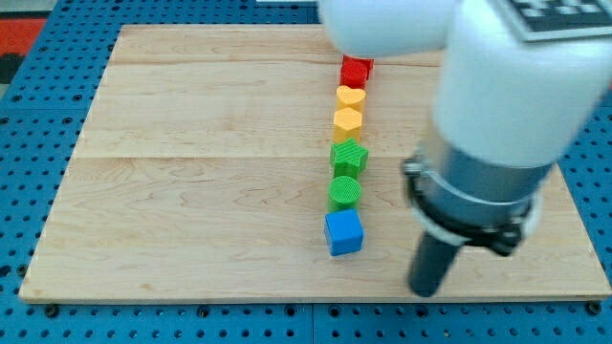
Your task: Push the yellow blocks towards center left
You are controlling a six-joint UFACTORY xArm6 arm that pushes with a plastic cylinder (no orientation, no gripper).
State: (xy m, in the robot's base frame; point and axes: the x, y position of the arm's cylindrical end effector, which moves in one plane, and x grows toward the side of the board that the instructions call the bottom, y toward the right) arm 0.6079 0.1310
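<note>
Two yellow blocks stand in a column of blocks right of the board's middle: a yellow heart (350, 96) and, touching it below, a yellow hexagonal block (347, 120). A red block (356, 70) is above them. Below come a green star-shaped block (349, 157), a green round block (344, 191) and a blue cube (343, 232). My tip (425, 290) rests on the board at the view's bottom right, to the right of and below the blue cube, far from the yellow blocks.
The wooden board (191, 172) lies on a blue pegboard (29, 86). The large white and grey arm body (497, 115) covers the board's upper right part.
</note>
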